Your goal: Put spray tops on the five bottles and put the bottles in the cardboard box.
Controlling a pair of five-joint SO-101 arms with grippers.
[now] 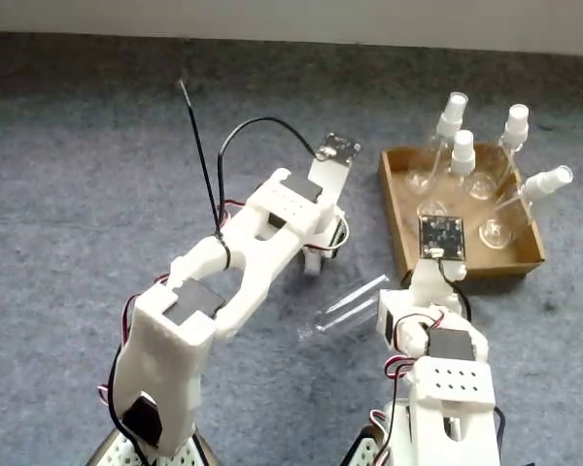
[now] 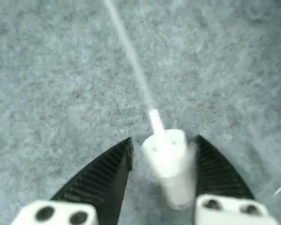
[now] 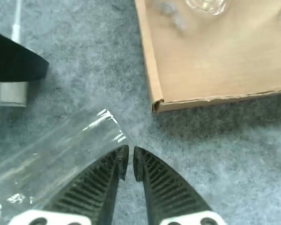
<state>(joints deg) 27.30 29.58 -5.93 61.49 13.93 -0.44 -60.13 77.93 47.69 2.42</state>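
The grey counter (image 1: 78, 194) has two white arms on it. In the high view, the left arm (image 1: 243, 262) goes from the lower left of the frame up to the middle.

In the left wrist view, the left jaws are closing around a white top (image 2: 167, 157). One black jaw is on each side of it. The top sits near the bottom middle of that frame. Its thin tube (image 2: 131, 56) points up toward the top edge. In the right wrist view, the same top (image 3: 11, 93) is at the far left, under a black jaw.

A clear bottle (image 1: 350, 304) lies on its side on the counter. In the high view it is a bit right of the middle, between the two arms. It has no top on.

The right arm (image 1: 437, 349) comes up from the bottom right of the high view. In the right wrist view, the right jaws are closed. They hold nothing. The bottle (image 3: 56, 154) lies just beside them, at the lower left of that frame.

The box (image 1: 396, 209) sits at the upper right of the high view, near the right arm. Four bottles (image 1: 463, 153) are in it. Each has a white top on. In the right wrist view, the brown box floor (image 3: 215, 61) is at the upper right.
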